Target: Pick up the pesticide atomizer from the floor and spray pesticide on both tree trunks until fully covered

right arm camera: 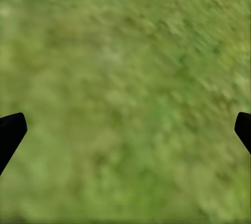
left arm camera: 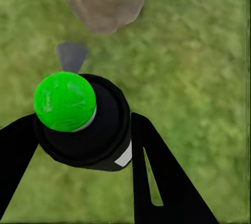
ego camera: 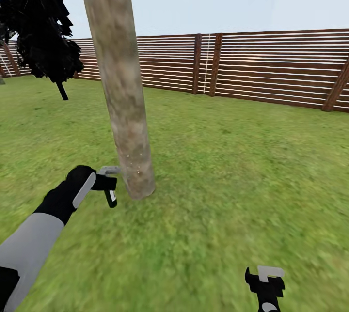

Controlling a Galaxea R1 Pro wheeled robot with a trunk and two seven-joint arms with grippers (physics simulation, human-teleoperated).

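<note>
The right gripper (ego camera: 265,285) hung low over the lawn (ego camera: 232,195) with jaws spread wide, empty and well away from the work. The left gripper (ego camera: 107,185) was clamped around the pesticide atomizer (left arm camera: 83,122) (seen top-on in the left wrist view), bottle roughly upright, its grey spray head (ego camera: 109,170) pointing toward the tree trunk (ego camera: 127,123) just beyond, near its base. A few pale specks (ego camera: 134,164) dotted the bark there. Farther off stood a dark tree (ego camera: 41,26) and the slatted fence (ego camera: 271,67).

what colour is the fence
Reddish-brown horizontal slats; the fence shows best in the head view.
</note>
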